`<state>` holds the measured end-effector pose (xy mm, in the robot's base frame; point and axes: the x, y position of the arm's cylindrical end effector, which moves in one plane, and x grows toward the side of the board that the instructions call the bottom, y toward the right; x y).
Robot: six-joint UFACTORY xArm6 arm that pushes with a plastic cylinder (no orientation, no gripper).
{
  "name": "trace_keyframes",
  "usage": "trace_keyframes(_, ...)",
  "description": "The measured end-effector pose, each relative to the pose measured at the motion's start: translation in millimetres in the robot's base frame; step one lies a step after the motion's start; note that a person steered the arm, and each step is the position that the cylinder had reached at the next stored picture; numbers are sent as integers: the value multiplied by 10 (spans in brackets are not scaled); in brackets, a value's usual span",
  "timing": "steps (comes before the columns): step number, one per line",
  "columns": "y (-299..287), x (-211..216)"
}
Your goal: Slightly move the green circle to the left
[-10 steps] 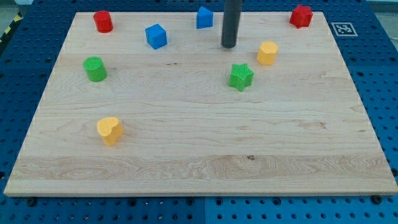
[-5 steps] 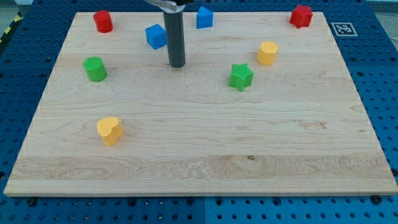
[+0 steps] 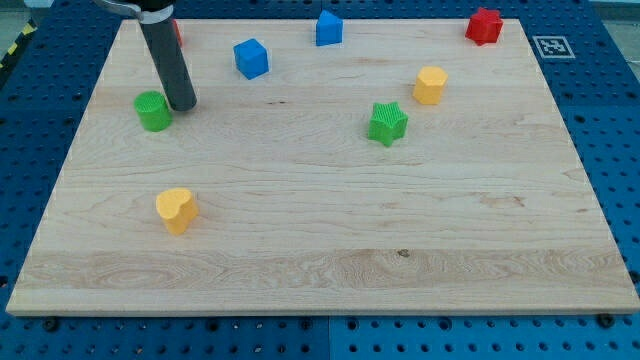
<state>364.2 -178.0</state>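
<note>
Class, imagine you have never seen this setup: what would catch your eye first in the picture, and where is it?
First, the dark rod slanting down from the view's top left, with my tip right beside the green circle, on its right. Next, the green star right of centre and the orange heart-shaped block alone at lower left.

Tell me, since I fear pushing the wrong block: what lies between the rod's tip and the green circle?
Nothing. In the camera view my tip stands just to the view's right of the green circle, with at most a sliver of bare board between them.
</note>
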Motion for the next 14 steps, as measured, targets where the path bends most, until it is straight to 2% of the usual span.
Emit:
trace_keyframes(5, 141, 163)
trace_keyframes(11, -46, 250)
trace_keyframes(13, 762, 481)
trace_keyframes(14, 849, 491)
